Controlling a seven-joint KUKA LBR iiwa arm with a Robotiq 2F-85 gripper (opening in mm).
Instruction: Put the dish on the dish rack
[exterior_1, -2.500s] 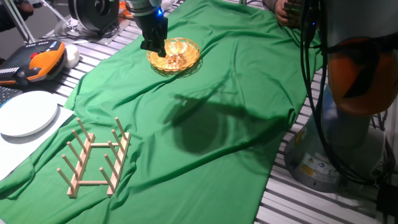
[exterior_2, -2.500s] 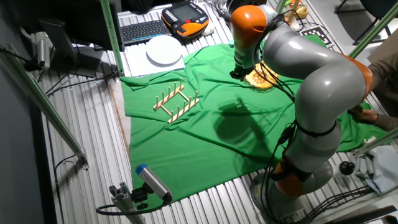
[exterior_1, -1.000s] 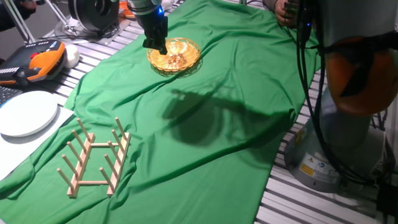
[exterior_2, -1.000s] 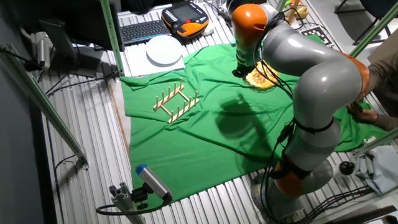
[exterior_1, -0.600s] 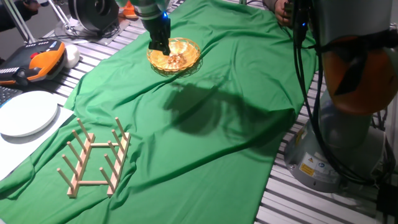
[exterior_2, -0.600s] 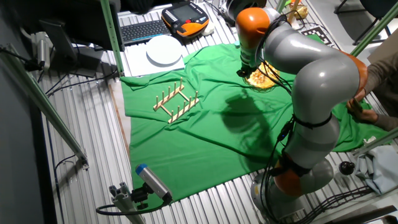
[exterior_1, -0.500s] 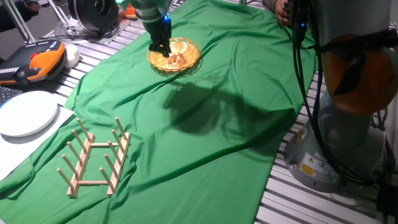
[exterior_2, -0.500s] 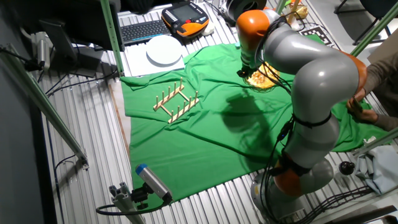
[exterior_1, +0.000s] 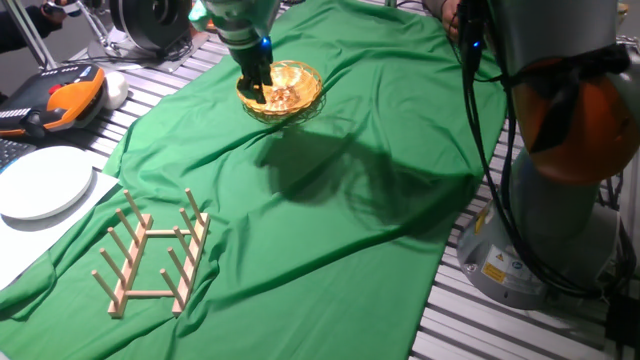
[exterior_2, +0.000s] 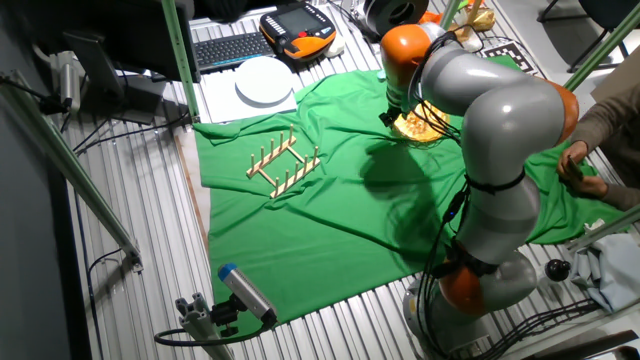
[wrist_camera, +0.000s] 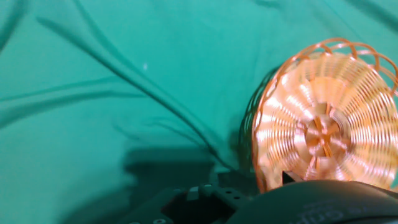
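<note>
The dish (exterior_1: 285, 90) is a golden woven wire basket lying on the green cloth at the far end of the table. It also shows in the other fixed view (exterior_2: 420, 124) and fills the right of the hand view (wrist_camera: 326, 127). My gripper (exterior_1: 256, 86) is still above the dish's left rim and looks open. A dark finger (wrist_camera: 311, 198) overlaps the dish's lower edge in the hand view, and the fingertips are hidden. The wooden dish rack (exterior_1: 152, 250) stands empty at the near left and also shows in the other fixed view (exterior_2: 283, 163).
A white plate (exterior_1: 42, 182) lies on paper left of the rack. An orange-and-black pendant (exterior_1: 60, 100) sits at the far left. The green cloth (exterior_1: 330, 200) is wrinkled and carries the arm's shadow. The arm's base (exterior_1: 560, 150) stands at the right, where a person's hand (exterior_2: 580, 175) is near the table edge.
My gripper has shifted a little right and down toward the dish's left rim while the arm changed posture. The dish has not moved.
</note>
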